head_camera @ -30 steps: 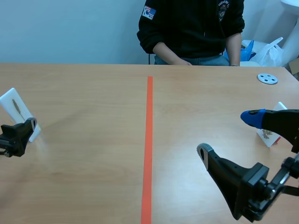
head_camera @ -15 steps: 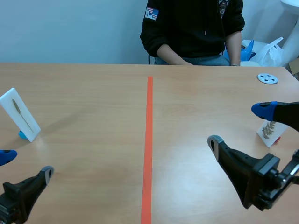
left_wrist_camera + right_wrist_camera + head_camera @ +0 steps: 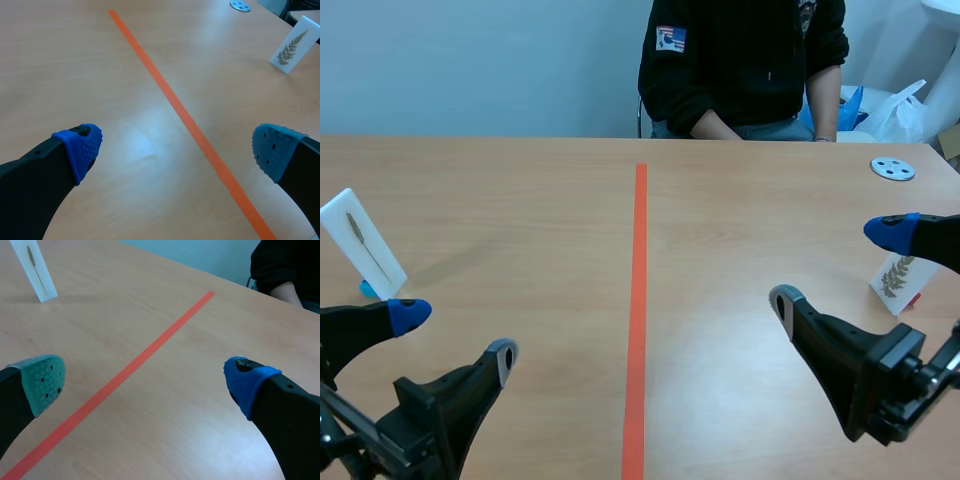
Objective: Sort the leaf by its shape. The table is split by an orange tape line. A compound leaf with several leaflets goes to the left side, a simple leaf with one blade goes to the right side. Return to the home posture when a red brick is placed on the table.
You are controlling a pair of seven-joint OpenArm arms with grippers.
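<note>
Left gripper (image 3: 457,335) and right gripper (image 3: 837,266) gape empty, a seemingly simple-leaf card (image 3: 362,245) standing beyond the left one.

A white card (image 3: 362,245) bearing one slim, single-bladed leaf stands upright on a small blue foot. It is on the left of the orange tape line (image 3: 639,300), well apart from it. A second white card (image 3: 294,45), showing a fern-like compound leaf of many leaflets, stands leaning back a little on the right of the line, also well apart from it.
</note>
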